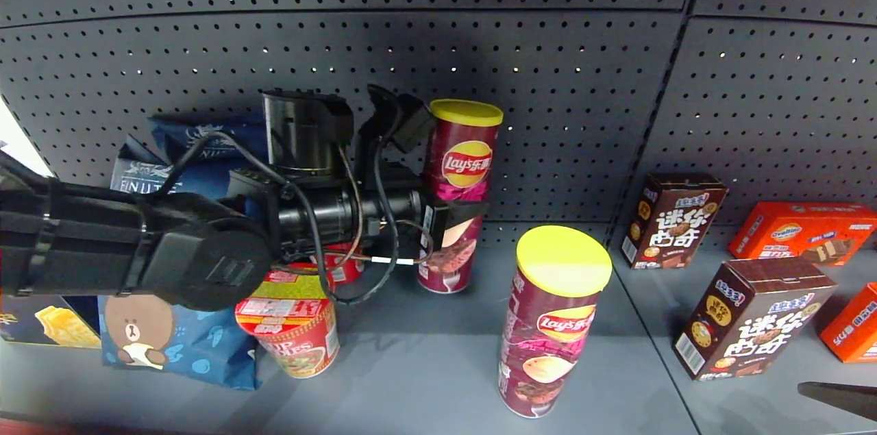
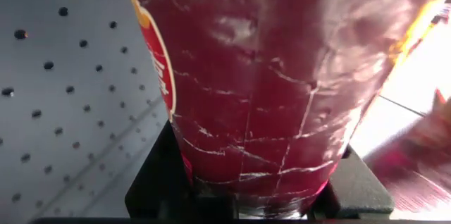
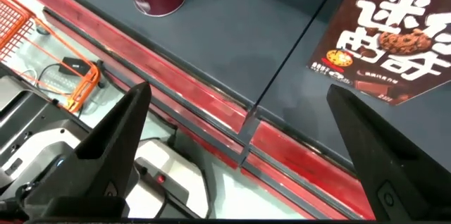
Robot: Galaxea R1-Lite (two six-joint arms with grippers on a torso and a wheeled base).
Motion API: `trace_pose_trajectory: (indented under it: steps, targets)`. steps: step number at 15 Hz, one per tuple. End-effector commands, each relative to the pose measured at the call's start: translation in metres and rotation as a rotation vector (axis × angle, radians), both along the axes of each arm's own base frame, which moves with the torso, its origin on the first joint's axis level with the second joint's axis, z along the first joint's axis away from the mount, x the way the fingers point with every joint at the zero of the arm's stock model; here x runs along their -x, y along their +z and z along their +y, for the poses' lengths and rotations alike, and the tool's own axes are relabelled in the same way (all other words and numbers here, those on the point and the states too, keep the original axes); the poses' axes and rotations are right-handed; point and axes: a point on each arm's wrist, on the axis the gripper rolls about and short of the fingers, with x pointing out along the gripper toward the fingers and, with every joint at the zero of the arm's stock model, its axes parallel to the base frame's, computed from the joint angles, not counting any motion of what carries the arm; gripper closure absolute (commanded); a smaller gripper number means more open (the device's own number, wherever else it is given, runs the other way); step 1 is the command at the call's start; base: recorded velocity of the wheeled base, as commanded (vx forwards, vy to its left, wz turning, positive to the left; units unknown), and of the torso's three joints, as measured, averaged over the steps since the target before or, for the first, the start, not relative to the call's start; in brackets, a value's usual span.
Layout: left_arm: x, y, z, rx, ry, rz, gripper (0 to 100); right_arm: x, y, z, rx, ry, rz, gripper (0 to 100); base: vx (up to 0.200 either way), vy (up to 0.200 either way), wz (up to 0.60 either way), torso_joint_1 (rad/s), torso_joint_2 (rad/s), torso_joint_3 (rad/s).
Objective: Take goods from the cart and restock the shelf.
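Note:
My left gripper (image 1: pixel 458 212) is shut on a maroon chips can (image 1: pixel 460 168) with a yellow lid, held upright close to the pegboard, its base down at the shelf (image 1: pixel 411 353) surface. In the left wrist view the can (image 2: pixel 268 76) sits between the two black fingers (image 2: pixel 151 182). A second matching can (image 1: pixel 555 325) stands alone nearer the shelf's front. My right gripper (image 3: pixel 238 90) is open with nothing in it, hovering off the shelf's red front edge (image 3: pixel 211 104); its tip (image 1: pixel 836 397) shows at the lower right of the head view.
Cup noodles (image 1: pixel 294 332) and a blue bear bag (image 1: pixel 171 342) stand under my left arm, with dark blue bags (image 1: pixel 199 140) behind. Brown cookie boxes (image 1: pixel 671 219) (image 1: pixel 747 325) and orange boxes (image 1: pixel 801 229) fill the right bay. The orange cart (image 3: pixel 14 20) is below the shelf.

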Motion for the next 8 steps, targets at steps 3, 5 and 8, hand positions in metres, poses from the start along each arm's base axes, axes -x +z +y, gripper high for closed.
trace_pose_trajectory:
  steps: [3,5,8]
  targets:
    - [-0.027,-0.016,-0.015,0.02,-0.012,-0.021,100,-0.008,0.003,0.005,0.012,-0.001,0.02,0,0.0,0.0,0.0,0.0,0.0,0.0]
    - [-0.033,-0.025,-0.018,0.012,-0.016,-0.01,100,-0.009,0.002,0.005,0.014,-0.003,0.023,0,0.0,0.0,0.0,0.0,0.0,0.0]
    - [-0.042,-0.033,-0.027,0.009,-0.024,-0.011,100,-0.008,0.002,0.005,0.016,-0.007,0.024,0,0.0,0.0,0.0,0.0,0.0,0.0]
